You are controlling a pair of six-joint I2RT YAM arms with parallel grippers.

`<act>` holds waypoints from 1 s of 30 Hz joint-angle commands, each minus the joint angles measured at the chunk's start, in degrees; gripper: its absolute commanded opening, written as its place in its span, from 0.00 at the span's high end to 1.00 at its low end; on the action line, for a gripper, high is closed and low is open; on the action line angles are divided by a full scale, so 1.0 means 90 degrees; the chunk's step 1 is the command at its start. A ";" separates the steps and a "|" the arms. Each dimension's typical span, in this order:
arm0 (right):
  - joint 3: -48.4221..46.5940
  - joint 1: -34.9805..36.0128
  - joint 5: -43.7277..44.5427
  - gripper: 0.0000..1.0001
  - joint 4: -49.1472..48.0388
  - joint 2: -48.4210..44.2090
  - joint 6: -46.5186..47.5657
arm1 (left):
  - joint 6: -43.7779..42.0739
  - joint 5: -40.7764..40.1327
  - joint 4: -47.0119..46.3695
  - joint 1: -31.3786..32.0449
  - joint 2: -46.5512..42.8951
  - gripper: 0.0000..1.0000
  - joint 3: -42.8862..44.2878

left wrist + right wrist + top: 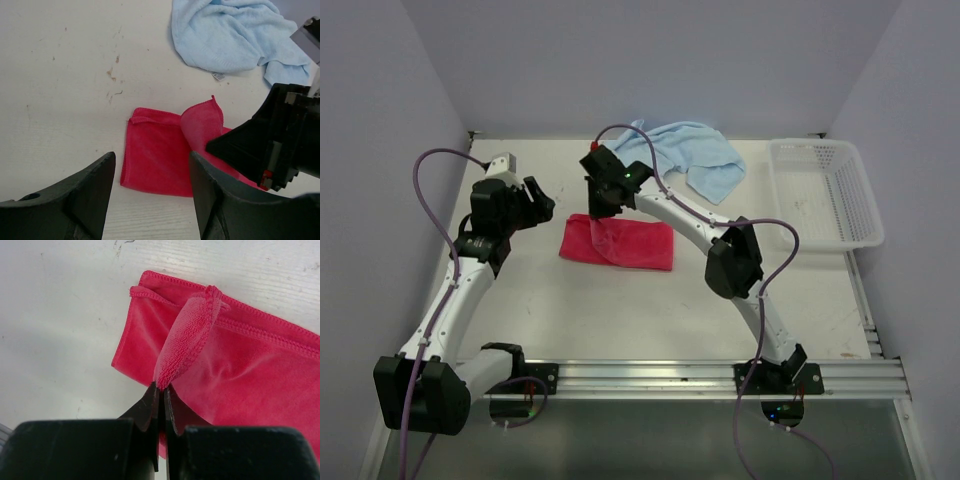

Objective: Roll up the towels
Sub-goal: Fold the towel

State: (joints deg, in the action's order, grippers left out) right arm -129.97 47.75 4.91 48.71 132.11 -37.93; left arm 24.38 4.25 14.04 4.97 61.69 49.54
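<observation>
Top view, red towel (635, 248): lies flat mid-bench (620, 310), long axis left to right, between the two arms.
Top view, right gripper (603, 212): over the towel's left part, so the right arm is nearer.
Top view, left gripper (535, 205): just left of the towel, not touching it.
Top view, surroundings: the light blue towel (690, 155) lies crumpled behind. The white mesh basket (820, 195) stands well apart at right. Neither seems to block a roll.
Left wrist view: jaws released and holding nothing; the red towel lies ahead between them.
Right wrist view: jaws clenched on a raised fold of the red towel, pulled up from its far edge.
Judgement: the roll likely runs along the long axis.
</observation>
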 commanded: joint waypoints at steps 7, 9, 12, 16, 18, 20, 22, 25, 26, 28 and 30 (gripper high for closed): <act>0.0135 0.0037 -0.0700 0.79 -0.1396 0.0535 -0.0560 | -0.0063 0.0055 -0.0369 0.0073 -0.0175 0.36 -0.0055; 0.0183 0.0037 -0.0974 0.65 -0.1700 0.0594 -0.0648 | -0.0063 0.0055 -0.0359 0.0082 -0.0194 0.36 -0.0065; 0.0271 0.0037 -0.1433 0.51 -0.2208 0.0614 -0.0814 | -0.0063 -0.0004 -0.0340 0.0073 -0.0224 0.36 -0.0055; 0.0184 0.0027 -0.1571 0.47 -0.2375 0.0565 -0.0912 | -0.0072 -0.0101 -0.0320 0.0073 -0.0282 0.36 -0.0055; 0.0193 -0.0002 -0.1571 0.47 -0.2375 0.0477 -0.0912 | -0.0082 -0.0130 -0.0320 0.0073 -0.0302 0.36 -0.0045; 0.0329 -0.0070 -0.1551 0.47 -0.2346 0.0273 -0.0883 | -0.0092 -0.0150 -0.0310 0.0082 -0.0302 0.35 -0.0055; 0.0718 -0.0168 -0.1464 0.47 -0.2307 -0.0077 -0.0805 | -0.0102 -0.0150 -0.0310 0.0073 -0.0263 0.35 -0.0045; 0.1585 -0.0411 -0.1346 0.48 -0.2287 -0.0711 -0.0659 | -0.0111 -0.0140 -0.0320 0.0073 -0.0224 0.35 -0.0045; 0.1860 -0.0490 -0.1356 0.49 -0.2326 -0.0889 -0.0600 | -0.0111 -0.0131 -0.0320 0.0073 -0.0185 0.35 -0.0045; 0.2727 -0.0724 -0.1385 0.52 -0.2452 -0.1299 -0.0454 | -0.0111 -0.0082 -0.0369 0.0073 -0.0097 0.35 -0.0055; 0.3518 -0.0939 -0.1249 0.52 -0.2443 -0.1894 -0.0123 | -0.0111 0.0123 -0.0417 0.0082 0.0097 0.35 -0.0055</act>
State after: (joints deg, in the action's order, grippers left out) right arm -105.10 42.85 -7.09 28.29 124.49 -42.94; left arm 24.38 3.88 13.74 5.32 60.82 49.04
